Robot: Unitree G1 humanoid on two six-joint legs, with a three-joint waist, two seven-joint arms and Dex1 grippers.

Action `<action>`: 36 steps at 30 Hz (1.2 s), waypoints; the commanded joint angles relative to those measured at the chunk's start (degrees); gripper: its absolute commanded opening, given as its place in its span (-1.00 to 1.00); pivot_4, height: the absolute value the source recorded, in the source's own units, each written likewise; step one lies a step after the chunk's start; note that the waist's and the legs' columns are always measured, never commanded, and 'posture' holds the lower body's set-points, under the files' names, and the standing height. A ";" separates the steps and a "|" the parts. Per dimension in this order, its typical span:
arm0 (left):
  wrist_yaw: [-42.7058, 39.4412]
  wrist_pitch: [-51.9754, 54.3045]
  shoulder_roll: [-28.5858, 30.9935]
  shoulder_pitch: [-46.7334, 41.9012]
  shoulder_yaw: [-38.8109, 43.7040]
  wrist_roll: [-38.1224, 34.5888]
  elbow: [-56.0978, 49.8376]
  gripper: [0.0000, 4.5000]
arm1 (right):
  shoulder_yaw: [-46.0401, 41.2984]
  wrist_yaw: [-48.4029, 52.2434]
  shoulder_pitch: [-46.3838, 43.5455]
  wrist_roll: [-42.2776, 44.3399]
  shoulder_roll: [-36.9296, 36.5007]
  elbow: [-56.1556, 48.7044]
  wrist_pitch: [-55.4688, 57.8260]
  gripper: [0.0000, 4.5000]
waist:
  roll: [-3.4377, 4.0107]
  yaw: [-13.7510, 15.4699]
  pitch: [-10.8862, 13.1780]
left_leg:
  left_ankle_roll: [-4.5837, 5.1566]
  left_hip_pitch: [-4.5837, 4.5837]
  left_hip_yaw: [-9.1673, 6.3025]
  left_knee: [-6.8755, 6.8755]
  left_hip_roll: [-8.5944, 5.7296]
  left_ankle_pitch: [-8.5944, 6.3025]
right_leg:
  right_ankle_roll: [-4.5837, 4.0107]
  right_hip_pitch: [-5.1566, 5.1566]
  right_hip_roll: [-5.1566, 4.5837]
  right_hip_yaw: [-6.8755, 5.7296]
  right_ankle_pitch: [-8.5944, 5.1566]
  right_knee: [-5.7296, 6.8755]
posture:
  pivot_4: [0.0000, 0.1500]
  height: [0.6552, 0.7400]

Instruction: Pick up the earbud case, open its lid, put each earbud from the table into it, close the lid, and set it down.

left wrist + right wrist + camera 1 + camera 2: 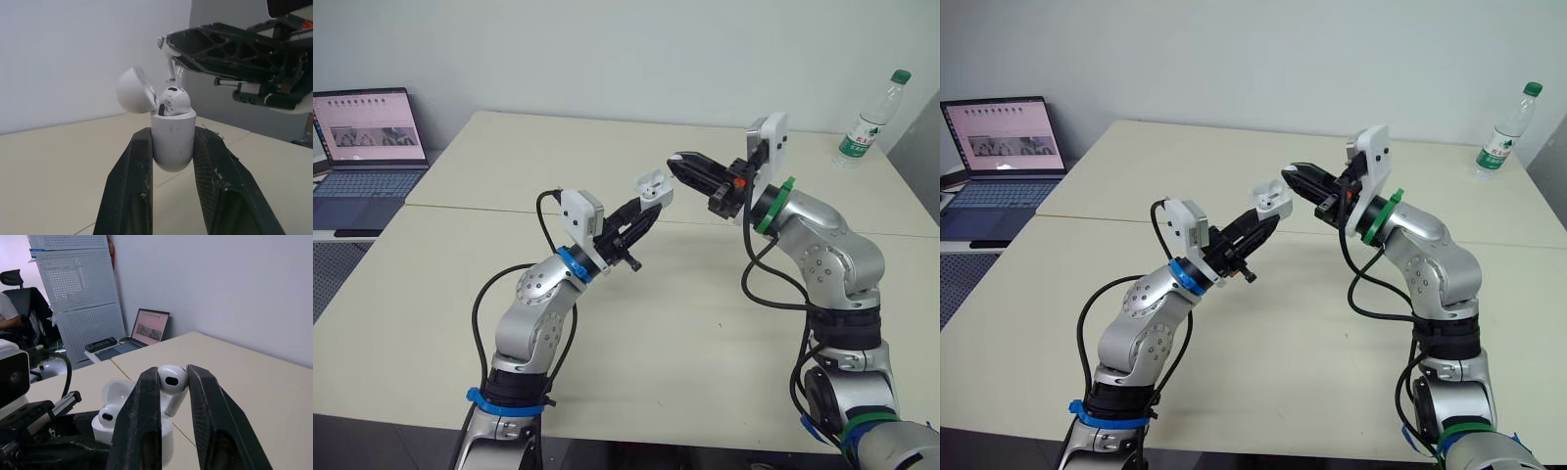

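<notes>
Left gripper (644, 209) is seen raised above the table (685, 333), fingers clamped on the lower body of the white earbud case (172, 142). The case is held upright in the air, off the table. In the left wrist view the lid (133, 90) is shown hinged open and tipped back. One earbud (174, 101) is seated in the case, head sticking up above the rim; from the head views this is hard to read.

Right gripper (685, 168) is held just beside the case and slightly above it, tips pointed at it. Its fingers are pinched on the second earbud (171, 378), as made plain by the right wrist view: the head is gripped between the tips and the stem is angled down toward the open case below. Contact between stem and case cannot be told. In the head views both arms are shown in part, meeting over the seam between two joined tabletops.

Farther off, an open laptop (367, 147) is seen on a separate surface at far left. A water bottle (871, 119) is stood at the table's far right. Behind the laptop, a white pegboard (73, 293) and a black chair (22, 298) are caught by the right wrist view.
</notes>
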 commanded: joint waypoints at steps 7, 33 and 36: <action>-0.75 -0.96 -0.29 -0.73 -0.35 -0.26 -1.57 -0.65 | 1.04 -0.79 0.90 0.25 -0.28 -3.66 -2.35 -0.81 | 0.00 -0.02 0.00 | 0.00 0.01 -0.01 0.00 0.00 0.00 | 0.00 0.00 0.01 -0.01 0.00 0.01 | 1.00 1.00; -2.28 0.13 -0.42 -0.30 -0.86 -1.77 -3.75 -0.65 | 6.17 2.80 1.63 -6.54 -3.24 -1.10 -11.23 -0.81 | 0.00 -0.01 0.00 | 0.00 0.01 -0.01 0.00 0.01 0.00 | 0.00 0.00 0.04 0.00 0.00 -0.02 | 1.00 1.00; -2.53 0.06 -0.24 -0.33 -1.01 -1.94 -3.81 -0.65 | 6.35 2.99 1.71 -7.23 -3.41 -0.78 -11.70 -0.81 | 0.00 -0.01 0.00 | 0.00 0.01 -0.01 0.00 0.01 0.00 | 0.00 0.00 0.04 -0.01 0.00 -0.02 | 1.00 1.00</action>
